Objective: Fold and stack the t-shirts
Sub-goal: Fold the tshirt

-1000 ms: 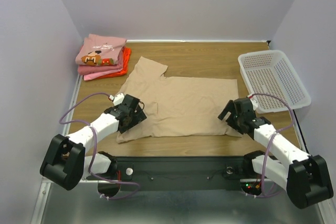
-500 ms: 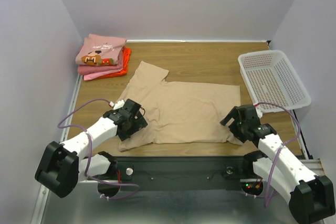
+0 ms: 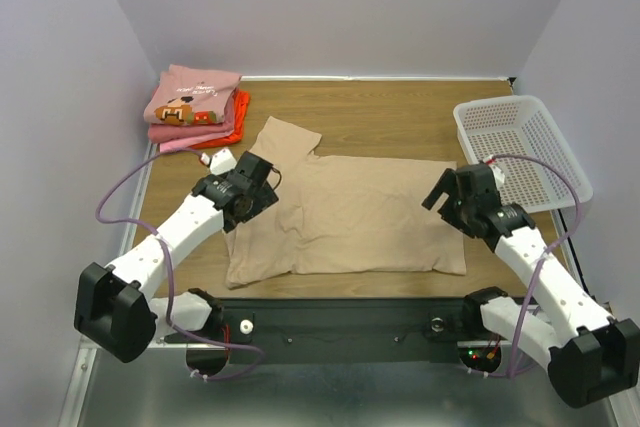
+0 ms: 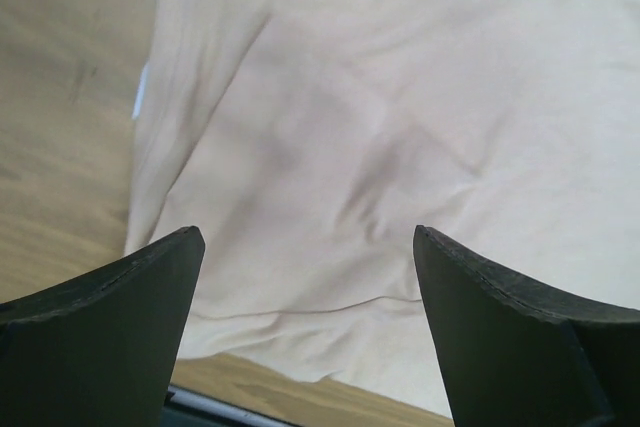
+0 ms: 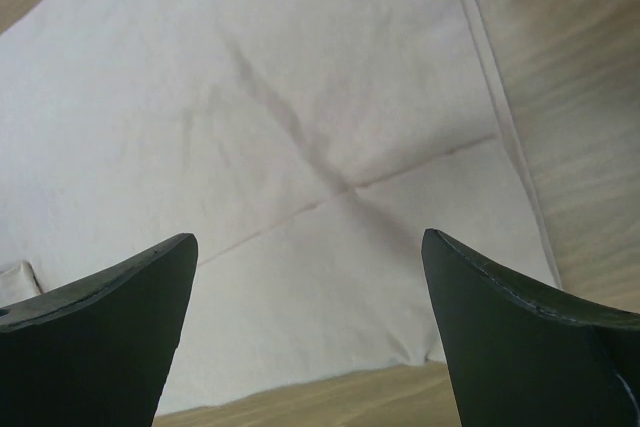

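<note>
Your left claw (image 4: 308, 247) and right claw (image 5: 308, 247): wide open, holding nothing. Tan t-shirt (image 3: 350, 212) lies flat on worktop (image 3: 380, 117) beneath them.

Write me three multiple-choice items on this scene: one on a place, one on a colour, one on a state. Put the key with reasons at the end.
1. Where does the white plastic mesh basket stand on the wooden table?
A. at the right edge
B. in the far-left corner
C. between the two arm bases

2. What colour is the plain tan cloth t-shirt spread flat in the middle?
A. orange-red
B. tan
C. blue

3. How do the left pincer and the right pincer stand?
A. both open, gripping nothing
B. both shut on cloth
C. left shut, right open

Key:
1 A: the top view shows the basket beside the right wall.
2 B: the spread shirt is beige-tan in the top view.
3 A: each wrist view shows its fingers wide apart with no cloth pinched between them.
</note>
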`<state>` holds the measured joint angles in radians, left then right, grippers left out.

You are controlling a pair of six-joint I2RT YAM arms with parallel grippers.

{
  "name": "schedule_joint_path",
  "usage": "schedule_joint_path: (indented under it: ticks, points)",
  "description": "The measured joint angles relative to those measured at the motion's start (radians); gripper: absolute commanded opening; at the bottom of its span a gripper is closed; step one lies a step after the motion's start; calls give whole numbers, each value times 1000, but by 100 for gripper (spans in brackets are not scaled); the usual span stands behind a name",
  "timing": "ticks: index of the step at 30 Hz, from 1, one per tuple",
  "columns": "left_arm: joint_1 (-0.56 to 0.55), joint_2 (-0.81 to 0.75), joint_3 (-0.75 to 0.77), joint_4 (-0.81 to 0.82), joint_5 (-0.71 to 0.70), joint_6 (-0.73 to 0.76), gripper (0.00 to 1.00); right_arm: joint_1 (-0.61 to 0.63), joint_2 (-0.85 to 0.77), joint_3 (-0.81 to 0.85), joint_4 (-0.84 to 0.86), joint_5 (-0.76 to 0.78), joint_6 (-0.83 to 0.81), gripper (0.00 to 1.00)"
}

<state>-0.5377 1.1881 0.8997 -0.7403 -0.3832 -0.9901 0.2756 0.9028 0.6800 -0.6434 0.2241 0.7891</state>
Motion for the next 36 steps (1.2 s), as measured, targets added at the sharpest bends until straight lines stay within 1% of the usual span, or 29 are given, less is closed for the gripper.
schedule_joint_path:
  ticks: [3, 5, 8, 11, 14, 15, 19, 22, 23, 25, 27, 32, 34, 35, 36]
  points:
    - [0, 23, 71, 52, -9, 82, 98, 0, 74, 67, 12, 16, -47, 100]
    - [0, 86, 171, 82, -23, 150, 98, 0, 129, 112, 14, 34, -75, 100]
    - [1, 231, 361, 138, -65, 251, 98, 0, 200, 179, 19, 56, -103, 100]
    - [19, 367, 506, 217, -89, 337, 98, 0, 278, 246, 35, 82, -127, 100]
    - [73, 591, 721, 230, -100, 417, 98, 0, 353, 293, 52, 98, -142, 100]
    - [84, 635, 770, 237, -104, 435, 98, 0, 390, 312, 60, 106, -147, 100]
    - [156, 904, 1004, 264, -98, 523, 98, 0, 492, 355, 77, 123, -158, 100]
    - [195, 1058, 1159, 264, -79, 573, 98, 0, 544, 375, 80, 141, -171, 100]
    - [210, 1124, 1238, 256, -63, 593, 98, 0, 551, 377, 80, 146, -173, 100]
    - [231, 1207, 1334, 256, -43, 618, 98, 0, 559, 378, 81, 159, -176, 100]
    - [247, 1273, 1395, 279, -27, 649, 98, 0, 564, 378, 83, 165, -177, 100]
    - [267, 1327, 1400, 340, 3, 706, 98, 0, 591, 378, 83, 164, -191, 100]
    - [264, 1340, 1400, 360, 12, 718, 90, 0, 597, 377, 83, 162, -196, 100]
    - [262, 1348, 1400, 368, 17, 721, 82, 0, 597, 377, 83, 162, -198, 100]
    - [262, 1353, 1400, 374, 21, 724, 77, 0, 597, 378, 84, 162, -199, 100]
